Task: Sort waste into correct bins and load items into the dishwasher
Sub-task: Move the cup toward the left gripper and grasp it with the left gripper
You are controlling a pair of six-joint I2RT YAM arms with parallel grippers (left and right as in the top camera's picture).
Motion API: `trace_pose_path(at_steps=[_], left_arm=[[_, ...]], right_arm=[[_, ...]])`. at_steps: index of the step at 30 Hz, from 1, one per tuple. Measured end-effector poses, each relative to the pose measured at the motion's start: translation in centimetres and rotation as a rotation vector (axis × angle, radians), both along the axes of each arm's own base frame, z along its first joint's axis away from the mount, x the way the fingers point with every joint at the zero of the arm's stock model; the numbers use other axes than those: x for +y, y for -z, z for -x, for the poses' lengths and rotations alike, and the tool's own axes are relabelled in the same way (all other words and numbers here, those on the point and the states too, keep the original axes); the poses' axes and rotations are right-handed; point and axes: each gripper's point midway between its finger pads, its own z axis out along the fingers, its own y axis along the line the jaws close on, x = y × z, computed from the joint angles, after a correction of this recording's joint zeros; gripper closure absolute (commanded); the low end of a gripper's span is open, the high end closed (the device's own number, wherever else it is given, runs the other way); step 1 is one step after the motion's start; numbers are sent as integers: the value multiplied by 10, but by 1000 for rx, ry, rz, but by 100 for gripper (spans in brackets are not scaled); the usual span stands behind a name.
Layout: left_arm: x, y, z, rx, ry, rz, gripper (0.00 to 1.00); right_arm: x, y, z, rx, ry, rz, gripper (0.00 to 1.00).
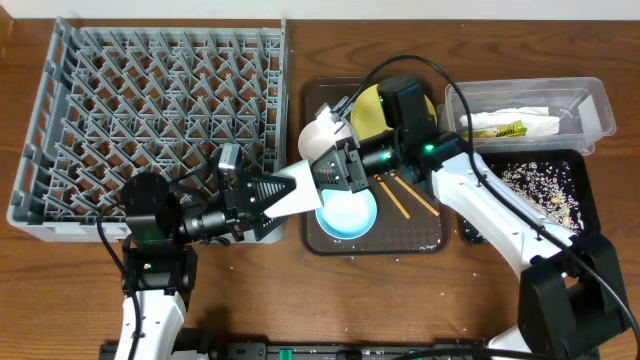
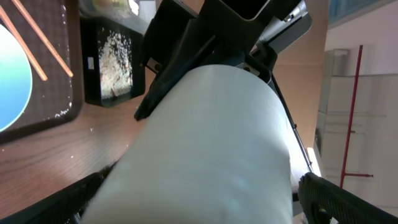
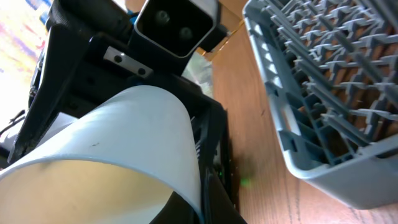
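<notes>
white cup (image 1: 322,138): likely light, stiff, slick, breakable; best held at rim | right gripper (image 1: 338,160): pinching its wall | left gripper (image 1: 288,195): jaws wide, straddling it

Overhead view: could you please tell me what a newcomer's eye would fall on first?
A white cup hangs mid-scene between the left fingers and right fingers, over the brown tray. The big grey dish rack fills the view's left side; a light blue bowl lies on the tray.
</notes>
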Motion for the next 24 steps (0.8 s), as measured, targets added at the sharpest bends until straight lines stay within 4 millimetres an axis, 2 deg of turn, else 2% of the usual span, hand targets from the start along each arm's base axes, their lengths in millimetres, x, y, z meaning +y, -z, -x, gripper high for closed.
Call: trace_pose_path(at_steps=[5, 12, 21, 23, 24], left_arm=[[0, 0, 2, 7, 10, 4, 0], [-1, 0, 4, 21, 24, 9, 19], [-1, 1, 5, 20, 36, 9, 44], [-1, 1, 5, 18, 36, 9, 50], [-1, 1, 5, 18, 35, 9, 52]], right_arm=[[3, 1, 8, 8, -24, 1, 99], [1, 12, 13, 56, -43, 20, 99], [0, 7, 15, 51, -64, -5, 99], [0, 6, 14, 46, -65, -8, 93], [1, 6, 14, 43, -64, -9, 82]])
